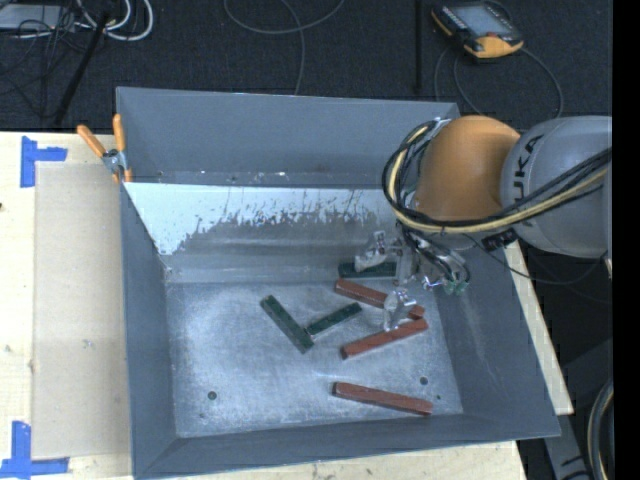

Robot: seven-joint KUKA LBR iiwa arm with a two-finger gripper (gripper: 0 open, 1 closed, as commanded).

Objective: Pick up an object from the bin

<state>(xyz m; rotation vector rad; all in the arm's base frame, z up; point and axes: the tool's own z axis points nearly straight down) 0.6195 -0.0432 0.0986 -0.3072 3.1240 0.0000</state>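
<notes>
My gripper hangs low over the right middle of the bin, open. One fingertip is toward the back wall and the other toward the front. A short red-brown bar lies between them, with its middle hidden under the gripper. Just in front of the near fingertip, a longer red-brown bar lies slanted. A small dark green piece sits by the far fingertip. Nothing is lifted off the bin floor.
Two dark green bars lie in the middle of the bin, meeting in a V. Another red-brown bar lies near the front wall. The arm's orange dome and cables overhang the right rim.
</notes>
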